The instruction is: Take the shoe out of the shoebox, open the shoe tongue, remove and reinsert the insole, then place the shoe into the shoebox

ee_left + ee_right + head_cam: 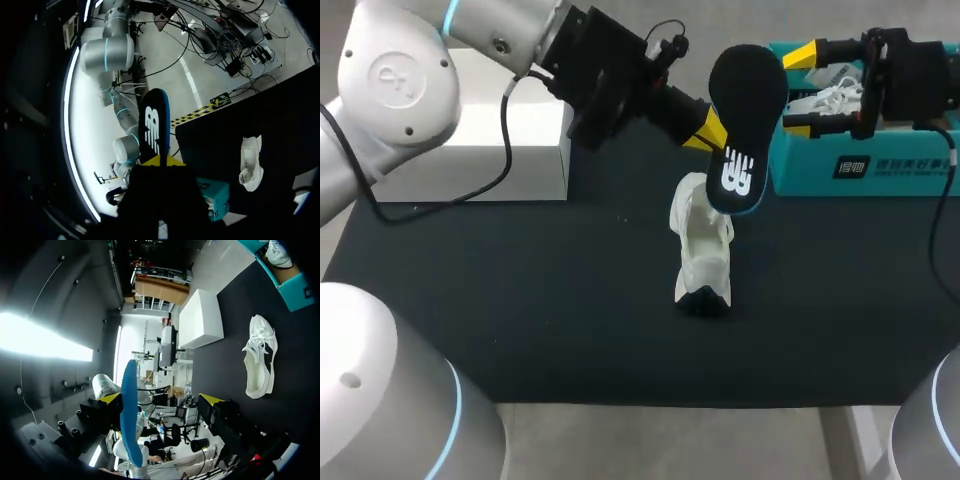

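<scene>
Black insole (745, 100) in left pincer (714, 133) | right pincer (799, 90) spread | shoe (703, 245) on table (520, 300)

Two shoes (703, 255) (835, 95), one insole (745, 125), two boxes (800, 170) (470, 150).

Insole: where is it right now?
In the head view the insole is up in the air at upper middle, gripped by the left gripper. It hangs above the white shoe and beside the teal shoebox.

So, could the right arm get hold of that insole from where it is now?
Probably yes. The left end effector holds the insole up in the air, and the right end effector is open right beside it, with nothing between them.
</scene>
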`<state>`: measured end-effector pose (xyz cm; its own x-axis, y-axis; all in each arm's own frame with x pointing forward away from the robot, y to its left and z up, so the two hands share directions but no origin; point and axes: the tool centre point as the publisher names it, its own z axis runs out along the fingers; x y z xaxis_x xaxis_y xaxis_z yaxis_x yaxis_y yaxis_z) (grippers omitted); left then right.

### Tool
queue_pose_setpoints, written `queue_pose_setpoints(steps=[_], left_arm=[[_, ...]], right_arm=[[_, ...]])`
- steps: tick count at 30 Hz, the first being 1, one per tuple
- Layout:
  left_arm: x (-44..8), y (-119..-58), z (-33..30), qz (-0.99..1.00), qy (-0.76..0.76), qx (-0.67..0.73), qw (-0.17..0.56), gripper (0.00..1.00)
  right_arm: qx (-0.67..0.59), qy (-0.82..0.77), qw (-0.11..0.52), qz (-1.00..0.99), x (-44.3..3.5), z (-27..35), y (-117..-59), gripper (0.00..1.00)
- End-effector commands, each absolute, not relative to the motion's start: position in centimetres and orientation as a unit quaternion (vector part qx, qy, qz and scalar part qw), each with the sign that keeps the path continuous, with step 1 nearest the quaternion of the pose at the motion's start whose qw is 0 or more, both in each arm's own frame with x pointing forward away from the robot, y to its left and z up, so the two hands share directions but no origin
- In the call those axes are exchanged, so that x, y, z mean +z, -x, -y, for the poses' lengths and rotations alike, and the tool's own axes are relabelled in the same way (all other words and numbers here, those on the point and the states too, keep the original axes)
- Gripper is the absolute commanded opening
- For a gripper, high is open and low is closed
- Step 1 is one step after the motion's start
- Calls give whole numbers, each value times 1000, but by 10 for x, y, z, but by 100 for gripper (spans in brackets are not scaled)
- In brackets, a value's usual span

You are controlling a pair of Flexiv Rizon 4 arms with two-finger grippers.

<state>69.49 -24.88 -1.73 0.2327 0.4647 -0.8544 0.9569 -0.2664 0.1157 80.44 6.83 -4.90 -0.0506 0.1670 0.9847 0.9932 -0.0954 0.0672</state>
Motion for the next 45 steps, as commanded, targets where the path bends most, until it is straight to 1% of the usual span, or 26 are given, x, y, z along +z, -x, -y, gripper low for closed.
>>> queue_pose_setpoints(steps=[1, 4, 11, 13, 14, 15, 19, 27, 28, 29, 30, 38, 39, 40, 45], left_arm=[[-26, -693, 252, -512, -700, -363, 341, 0], [-30, -695, 256, -530, -680, -372, 344, 0], [-40, -701, 263, -523, -692, -368, 336, 0], [-40, -704, 266, -523, -692, -367, 336, 0], [-40, -707, 267, -523, -692, -367, 336, 0], [-41, -709, 267, -524, -692, -366, 336, 0], [-39, -717, 269, -525, -697, -348, 341, 0], [-41, -724, 266, -537, -694, -332, 346, 0], [-41, -725, 266, -536, -695, -334, 344, 0], [-41, -725, 266, -536, -695, -334, 343, 0], [-41, -725, 266, -535, -696, -335, 343, 0], [-37, -728, 262, -532, -708, -331, 325, 0], [-37, -728, 260, -535, -713, -327, 315, 45], [-37, -728, 259, -535, -716, -324, 309, 100], [-32, -729, 249, -553, -736, -297, 255, 100]], right_arm=[[-487, 558, 408, 534, -43, -73, -804, 100], [-484, 562, 402, 537, -41, -77, -803, 100], [-493, 547, 407, 541, -40, -90, -801, 100], [-492, 544, 409, 542, -40, -96, -800, 69], [-491, 543, 410, 544, -40, -98, -799, 56], [-491, 542, 411, 544, -41, -100, -799, 49], [-492, 538, 418, 542, -45, -105, -797, 36], [-493, 537, 429, 534, -50, -113, -792, 34], [-493, 538, 428, 533, -51, -113, -791, 30], [-495, 539, 427, 531, -51, -113, -791, 9], [-497, 541, 426, 529, -52, -112, -791, 0], [-499, 544, 423, 526, -54, -111, -792, 0], [-499, 543, 423, 526, -54, -111, -793, 0], [-500, 543, 423, 527, -54, -111, -794, 0], [-498, 541, 422, 530, -60, -113, -797, 0]])
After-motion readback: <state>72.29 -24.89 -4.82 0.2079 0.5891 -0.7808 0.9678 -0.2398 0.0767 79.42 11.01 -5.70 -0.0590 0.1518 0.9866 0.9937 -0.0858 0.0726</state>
